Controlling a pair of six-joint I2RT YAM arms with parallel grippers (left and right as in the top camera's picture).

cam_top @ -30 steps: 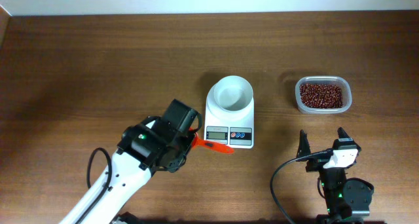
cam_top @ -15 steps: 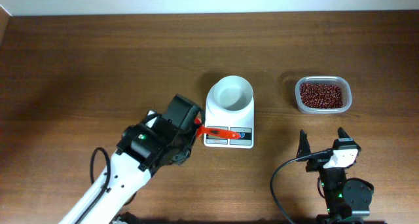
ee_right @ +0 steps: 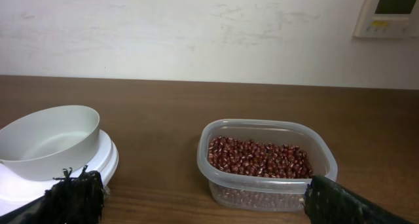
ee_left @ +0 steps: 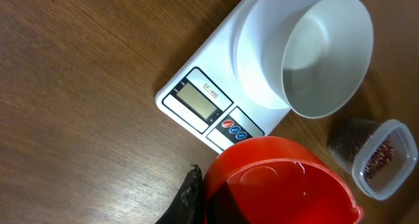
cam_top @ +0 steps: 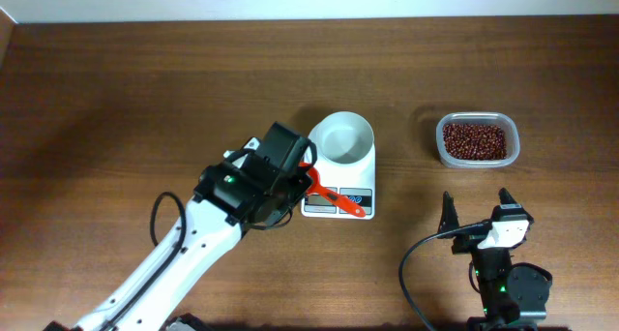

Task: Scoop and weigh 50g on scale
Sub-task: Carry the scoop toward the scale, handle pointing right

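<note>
My left gripper (cam_top: 300, 176) is shut on the rim of a red scoop (cam_top: 336, 198), which hangs over the display of the white scale (cam_top: 360, 169). In the left wrist view the scoop (ee_left: 281, 185) is empty, with one dark finger (ee_left: 187, 196) beside it. The scale's display (ee_left: 204, 101) and round white bowl (ee_left: 327, 50) lie beyond it; the bowl is empty. The red-brown beans (cam_top: 474, 140) fill a clear tub to the scale's right. My right gripper (cam_top: 475, 205) stands open near the front edge, facing the beans (ee_right: 258, 157), with nothing between its fingers (ee_right: 75, 199).
The clear tub (ee_right: 265, 191) stands to the right of the bowl (ee_right: 49, 140) in the right wrist view, and a pale wall is behind the table's far edge. Bare brown wood (cam_top: 145, 99) covers the left and far side.
My left arm has moved up and to the right toward the scale, and the red scoop has swung across the scale's display. The right arm has not moved.
</note>
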